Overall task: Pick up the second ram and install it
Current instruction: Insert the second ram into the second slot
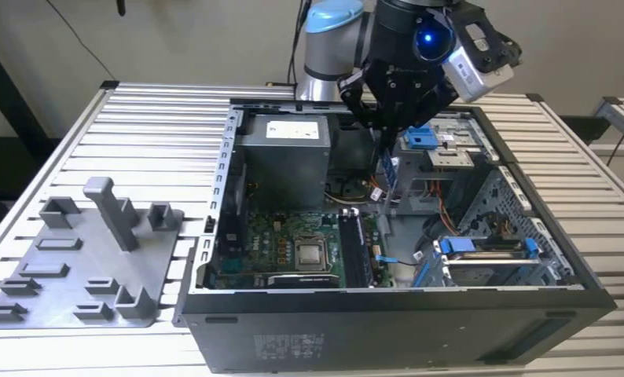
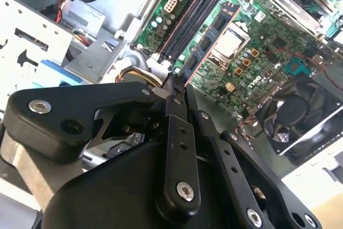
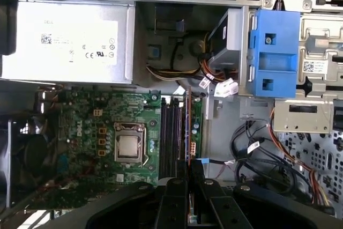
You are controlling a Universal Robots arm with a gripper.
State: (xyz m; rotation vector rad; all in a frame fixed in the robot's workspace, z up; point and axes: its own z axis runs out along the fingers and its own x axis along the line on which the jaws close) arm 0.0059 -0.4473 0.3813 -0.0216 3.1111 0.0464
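Fixture tray: grey plastic tray (image 1: 71, 290) on the slatted table (image 1: 155, 118), out at 9 o'clock from the PC case (image 1: 396, 322) in the exterior view. It has a thick upright post (image 1: 108, 212) standing on it.

PC case: open tower lying on its side, guts facing up.

Power supply: silver box (image 1: 286, 129) at about 11 o'clock inside the case, in the exterior view.

Motherboard: green board (image 1: 275, 239) with the square silver processor (image 1: 312, 253) sitting in its socket. The chip is easy to spot in both wrist views too.

Memory slots: long dark slots (image 1: 356, 251) right at 3 o'clock of the processor in the exterior view.

Gripper: gripper (image 1: 390, 145) hangs over the case at roughly 12 o'clock from the slots. It's clenched, jaws almost together, with the little gap that's left taken up by the stick. The black fingers (image 2: 176, 132) pinch it at one end.

Second ram: the second ram (image 1: 393, 174) hangs edge-on below the fingertips, and in the exterior view it looks to be up off the board. In the first wrist view it runs parallel to the slots, over the strip just beside the dark ones (image 3: 188, 122). In the second wrist view you can see its face with the chips (image 2: 209, 38).

Blue bracket: blue plastic piece (image 1: 422, 140) just beside the gripper at 3 o'clock.

Drive cage: metal cage with blue tabs (image 1: 485, 251) at about 4 o'clock from the gripper.
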